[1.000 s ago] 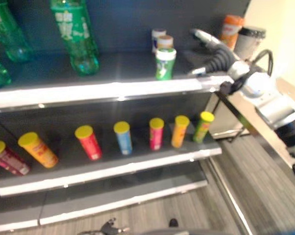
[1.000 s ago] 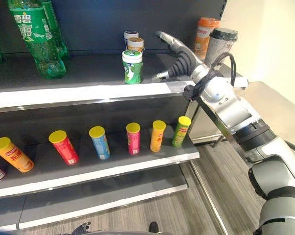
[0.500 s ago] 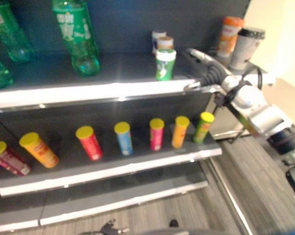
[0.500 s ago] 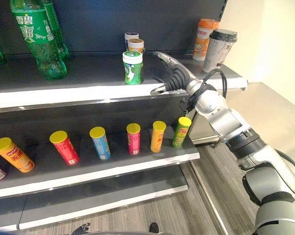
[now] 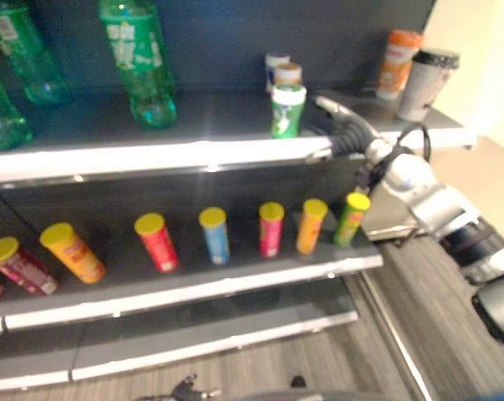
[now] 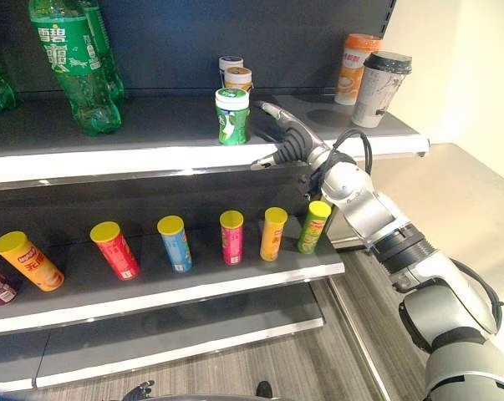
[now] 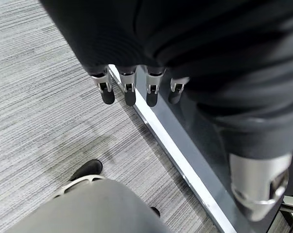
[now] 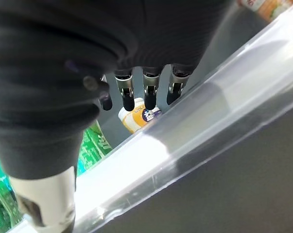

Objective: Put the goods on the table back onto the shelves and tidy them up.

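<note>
My right hand point(image 6: 287, 142) is hovering over the front lip of the top shelf point(image 6: 151, 159), fingers straight and spread, holding nothing. It is sitting just to the right of the green-labelled jar point(image 6: 232, 116), near it but not touching. From my head I am seeing that jar standing upright at the front of a short row, with an orange-lidded jar point(image 6: 237, 78) and a white one point(image 6: 229, 63) lined up behind it. My right wrist view is adding something different: past my dark fingertips point(image 8: 129, 103) an orange-and-white jar point(image 8: 139, 117) is showing behind the shelf's bright front edge point(image 8: 195, 141).

Further right on the top shelf, an orange cup point(image 6: 355, 68) and a grey cup with a dark lid point(image 6: 381, 78) are standing side by side, well apart from my hand, with bare shelf between. Green soda bottles point(image 6: 72, 67) are standing at the left end.

On the middle shelf point(image 6: 168, 288), a row of small capped tubes is standing: yellow point(image 6: 28, 261), red point(image 6: 114, 249), blue point(image 6: 175, 242), pink point(image 6: 231, 236), orange point(image 6: 272, 233) and green point(image 6: 313, 225), each apart from its neighbour.

My left hand point(image 7: 136, 87) is hanging by the shelf's base rail above the grey floor point(image 7: 39, 111), fingers straight and empty; a person's shoe point(image 7: 86, 170) is showing below it.
</note>
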